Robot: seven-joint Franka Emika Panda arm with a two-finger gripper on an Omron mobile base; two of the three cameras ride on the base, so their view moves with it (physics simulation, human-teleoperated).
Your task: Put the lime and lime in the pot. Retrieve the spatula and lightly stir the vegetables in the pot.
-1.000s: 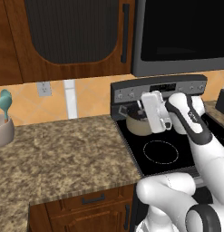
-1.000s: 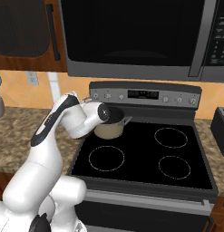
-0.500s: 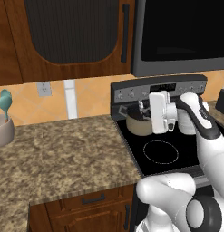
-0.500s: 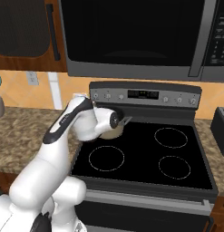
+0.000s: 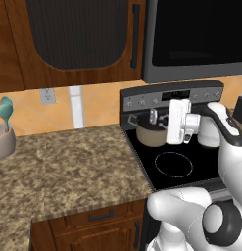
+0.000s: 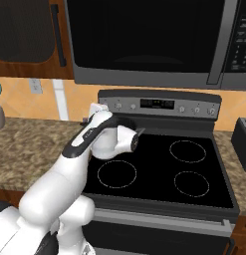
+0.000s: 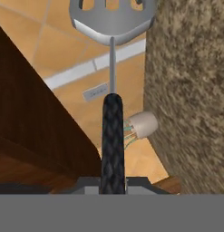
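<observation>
Black-handled spatula (image 7: 112, 81) sits clamped between the gripper (image 7: 112, 181) fingers.

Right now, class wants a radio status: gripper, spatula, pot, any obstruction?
Gripper shut on spatula, black handle clamped, slotted head pointing away. Pot on rear left burner beside the hand; contents not visible. Nothing seen between spatula and pot.

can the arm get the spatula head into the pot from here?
Probably yes. The end effector is shut on the spatula, right beside the pot on the back left burner. Nothing shows between them, but the head still needs tipping down over the rim.
</observation>
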